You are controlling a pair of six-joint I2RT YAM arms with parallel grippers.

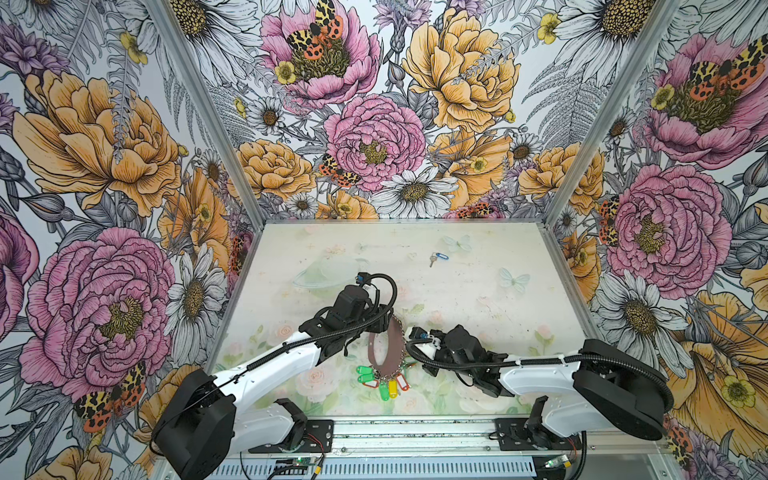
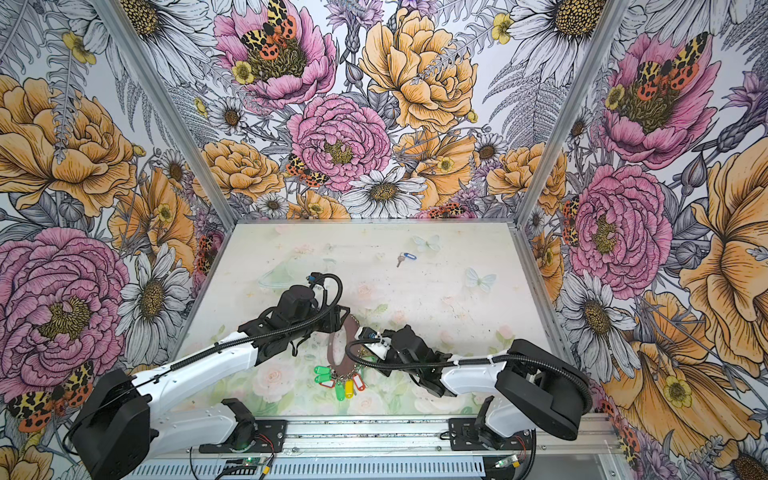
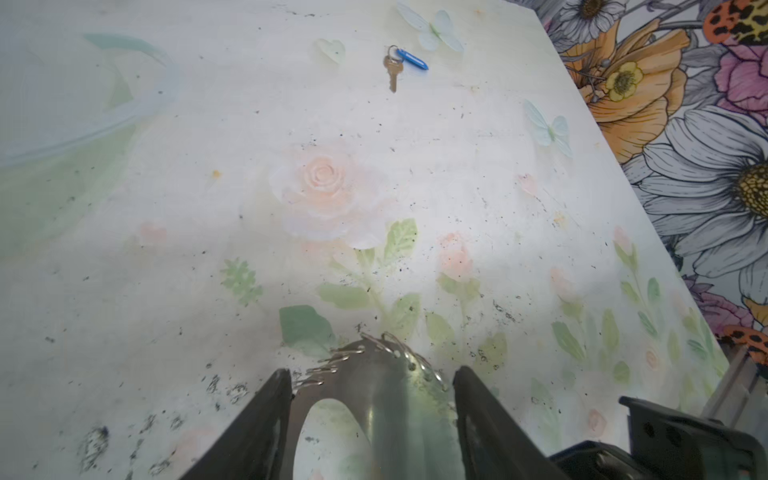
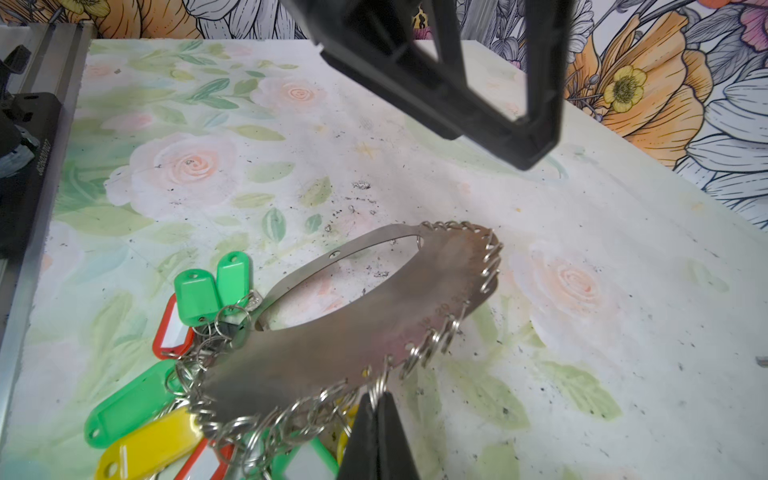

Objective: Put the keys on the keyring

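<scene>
My left claw (image 3: 371, 370) stands wide, fingers either side of the far end of the large flat brownish-grey oval keyring (image 4: 332, 353). My right claw (image 4: 376, 397) is pinched tight on a small silver wire ring (image 4: 375, 384) at its right edge. The small silvery key with blue oblong plastic tag (image 1: 438, 257) lies far back on the pale floral table (image 1: 498, 299), well apart.
</scene>
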